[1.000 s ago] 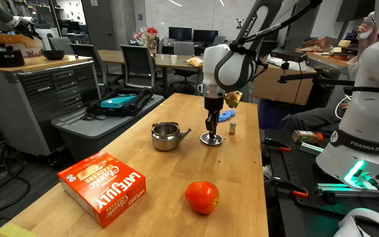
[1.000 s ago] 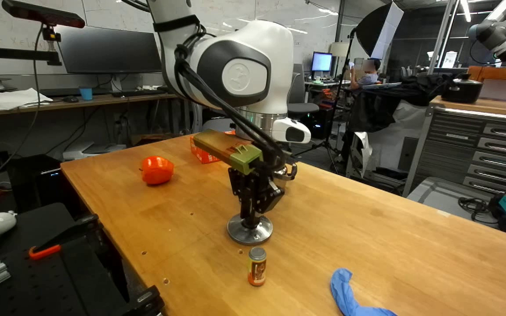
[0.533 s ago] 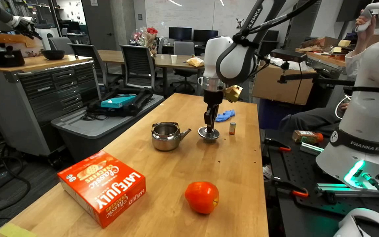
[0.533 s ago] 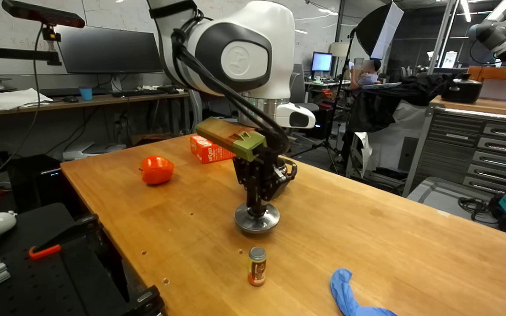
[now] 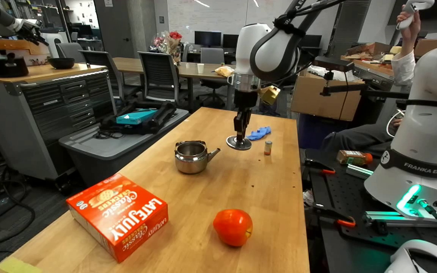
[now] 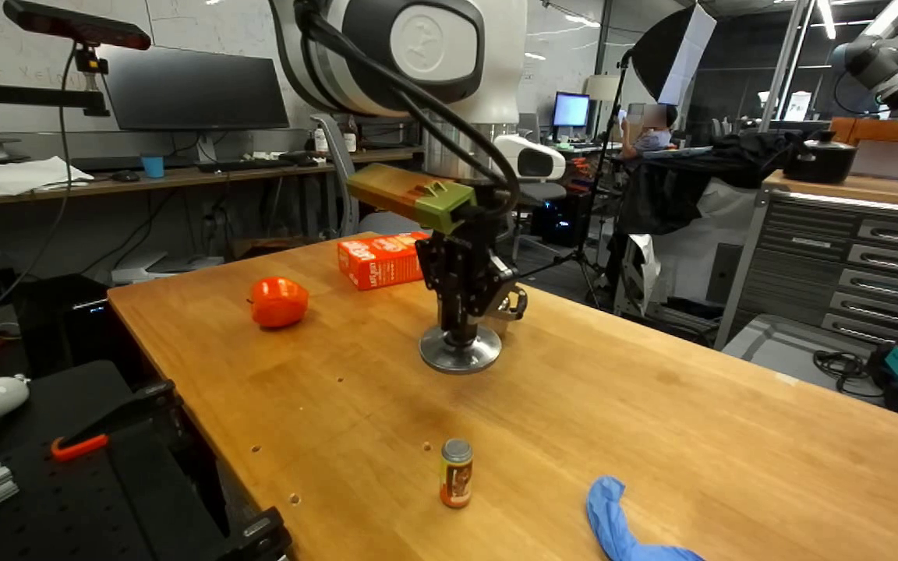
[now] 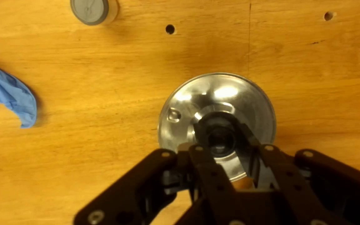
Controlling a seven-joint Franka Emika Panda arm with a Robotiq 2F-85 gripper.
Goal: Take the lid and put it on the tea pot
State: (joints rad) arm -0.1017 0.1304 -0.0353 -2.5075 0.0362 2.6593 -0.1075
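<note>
Wrist view: the tool (image 7: pixel 222 140) is pinching the lid (image 7: pixel 205 101) at its centre, its own dark parts hiding just what they bite on, while the shiny disc looks roughly level beneath them. In an exterior view, the main change shows: the lid hangs clear of the surface (image 5: pixel 271 212), where a second ago it appeared to lie flat, and it has risen together with the arm (image 5: pixel 249 49), mostly straight up as far as I can tell. I judge the grip to be holding, so the taking is done and the placing is left. The tea pot (image 5: pixel 191 161) has not moved; it stands upright and open-topped, spout (image 5: pixel 213 154) toward the lid's side, with the two apart. The next move likely calls for carrying the lid over the spout, high enough not to clip it. In an exterior view, the same lift reads as a wider gap between the lid and the small jar (image 6: pixel 457 475), which stays put; the cracker box (image 6: pixel 380 261), mostly masked by the arm earlier, now shows its printed side. The tea pot is largely hidden behind the tool there, so from that angle I cannot tell how the two line up.
</note>
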